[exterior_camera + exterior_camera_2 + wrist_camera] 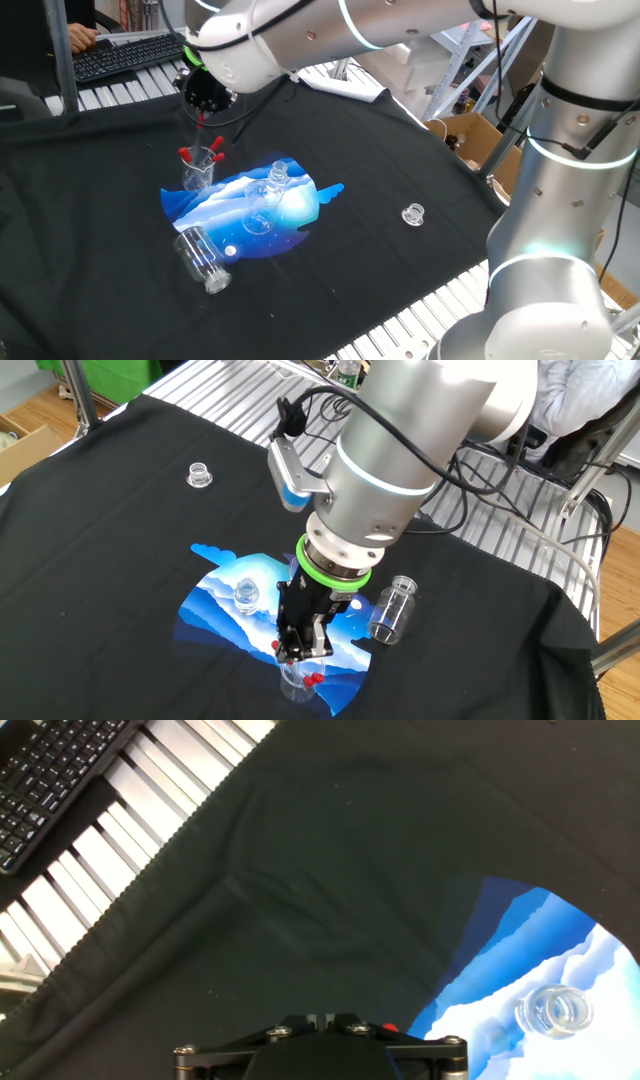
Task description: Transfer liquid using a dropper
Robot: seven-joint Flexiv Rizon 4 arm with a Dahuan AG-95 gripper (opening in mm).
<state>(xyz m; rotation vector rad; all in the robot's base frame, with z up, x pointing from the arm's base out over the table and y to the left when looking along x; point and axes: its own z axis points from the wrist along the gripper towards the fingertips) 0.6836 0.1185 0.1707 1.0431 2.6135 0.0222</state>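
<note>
**Operator:** Arm pose, please.

**Inspector:** Silver Flexiv arm (pixel 300 35) reaches across the black cloth-covered table (pixel 400 150), wrist turned down, black two-finger gripper (pixel 205 112) directly above a small clear glass beaker (pixel 198 172) at the edge of a blue-and-white printed mat (pixel 290 215).

**Operator:** View differences?

**Inspector:** Nearest in one fixed view: a clear glass jar lying on its side (pixel 202 259). Beyond it, an upright small clear glass bottle (pixel 277 180) on the mat, then the beaker with three slender clear droppers with red rubber bulbs (pixel 216 149) standing in it. A small clear glass cap (pixel 413 213) sits well apart on the cloth. A black keyboard (pixel 125 55) lies farthest. The other fixed view shows the gripper's fingers at the beaker mouth. The hand view shows the gripper base, a red speck beside it, cloth, the keyboard, and the mat with the bottle on it.

**Operator:** Gripper state?

**Inspector:** Fingers stand close together at the red bulbs; they clamp one.
</note>
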